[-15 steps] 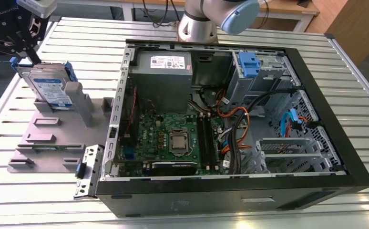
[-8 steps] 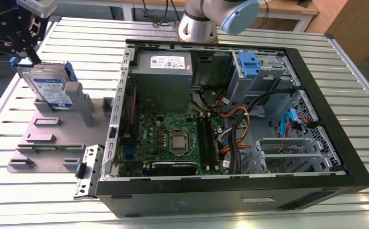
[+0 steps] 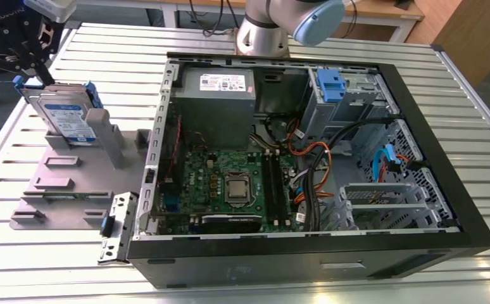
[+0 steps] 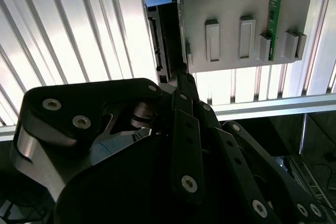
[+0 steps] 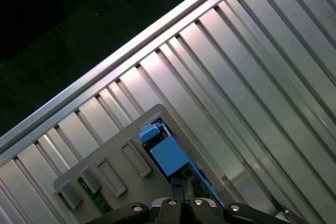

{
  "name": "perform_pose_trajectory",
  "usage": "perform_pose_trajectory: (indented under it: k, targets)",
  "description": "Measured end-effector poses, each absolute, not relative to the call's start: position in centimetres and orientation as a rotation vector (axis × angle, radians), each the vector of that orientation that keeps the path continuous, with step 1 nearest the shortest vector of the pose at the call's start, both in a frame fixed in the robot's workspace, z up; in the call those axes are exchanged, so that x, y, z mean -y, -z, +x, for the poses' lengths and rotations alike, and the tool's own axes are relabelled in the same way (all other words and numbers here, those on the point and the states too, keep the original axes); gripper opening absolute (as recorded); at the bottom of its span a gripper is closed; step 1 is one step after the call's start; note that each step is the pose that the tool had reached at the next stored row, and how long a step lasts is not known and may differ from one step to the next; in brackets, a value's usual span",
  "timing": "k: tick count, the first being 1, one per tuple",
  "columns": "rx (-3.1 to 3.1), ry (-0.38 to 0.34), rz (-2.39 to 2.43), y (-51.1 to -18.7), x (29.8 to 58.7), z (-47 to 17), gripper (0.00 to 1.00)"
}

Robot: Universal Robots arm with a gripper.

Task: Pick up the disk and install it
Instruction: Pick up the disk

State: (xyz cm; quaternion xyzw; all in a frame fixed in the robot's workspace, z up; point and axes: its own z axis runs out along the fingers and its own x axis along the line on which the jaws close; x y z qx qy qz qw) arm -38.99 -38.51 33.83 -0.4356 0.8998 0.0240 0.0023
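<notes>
The disk (image 3: 62, 114) was seen standing on edge in a slot of a grey fixture plate (image 3: 68, 190), toward ten o'clock in the exterior view and outside the open computer case (image 3: 313, 266). Its blue-and-white label was turned toward that camera. The plate was laid flat on a slatted metal table (image 3: 101, 38), just beside the case wall on the nine o'clock side.

The gripper (image 3: 44, 75) was poised directly over the disk's upper end, at about ten o'clock in the exterior view, and was pointed downward. In the second wrist view the fingertips (image 4: 181, 76) were seen pressed together into one narrow point, set against the end of the disk, which was viewed edge-on there. In the first wrist view the closed tips were found right at the blue bracket (image 5: 169, 157). Whether the bracket was touched could not be told.

Inside the case, a grey power supply box (image 3: 215, 95) was mounted toward twelve o'clock, a green motherboard (image 3: 228, 183) was fixed near the middle, and a blue tab (image 3: 330, 85) with a grey metal cage was placed toward one o'clock. The arm (image 3: 266, 28) was seen beyond the case at twelve o'clock.
</notes>
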Motion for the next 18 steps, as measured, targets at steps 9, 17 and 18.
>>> perform_pose_trajectory:
  k: [9,17,18]
  targets:
    - [-2.823,-0.075,-1.367,-33.83,38.51,-38.99,0.11]
    - [-2.796,-0.076,-1.422,-33.82,38.50,-38.99,0.11]
    - [-2.788,-0.076,-1.438,-33.82,38.51,-38.99,0.11]
